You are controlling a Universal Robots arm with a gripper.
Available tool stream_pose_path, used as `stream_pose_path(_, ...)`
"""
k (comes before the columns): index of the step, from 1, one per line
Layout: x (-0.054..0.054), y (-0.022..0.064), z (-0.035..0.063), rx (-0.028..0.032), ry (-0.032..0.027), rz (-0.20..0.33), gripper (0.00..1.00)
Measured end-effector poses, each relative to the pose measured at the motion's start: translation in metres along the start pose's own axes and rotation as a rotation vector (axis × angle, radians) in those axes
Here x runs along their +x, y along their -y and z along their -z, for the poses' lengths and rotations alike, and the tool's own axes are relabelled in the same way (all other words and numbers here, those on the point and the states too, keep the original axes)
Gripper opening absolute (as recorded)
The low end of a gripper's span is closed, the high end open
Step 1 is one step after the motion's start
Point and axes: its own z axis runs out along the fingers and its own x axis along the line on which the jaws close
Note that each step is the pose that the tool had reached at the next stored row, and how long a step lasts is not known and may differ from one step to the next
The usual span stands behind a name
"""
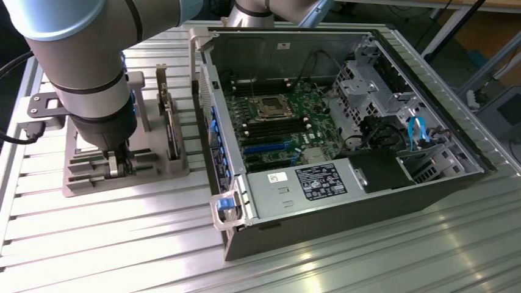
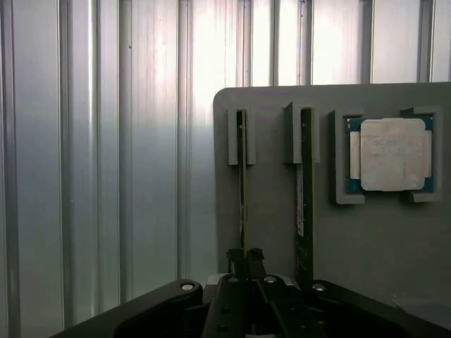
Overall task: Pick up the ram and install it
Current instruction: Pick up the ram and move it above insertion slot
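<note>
Because the ram (image 2: 244, 190) stands on edge in a slot of the grey holder (image 2: 275, 211) — beside its twin (image 2: 304, 211) — we meet it from above, jaws pinched on its top edge, the open computer case (image 1: 269, 46) near on the counter (image 1: 122, 244).

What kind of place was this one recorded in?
Probably a robotics lab bench for PC assembly: an open computer case on a ribbed metal table, a grey parts fixture holding the ram, which the claw grips.
</note>
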Motion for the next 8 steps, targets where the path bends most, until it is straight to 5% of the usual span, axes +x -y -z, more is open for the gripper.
stream_pose_path(8, 0.000, -0.0003, 0.0148, 0.0001, 0.0000, 0.000, 0.12)
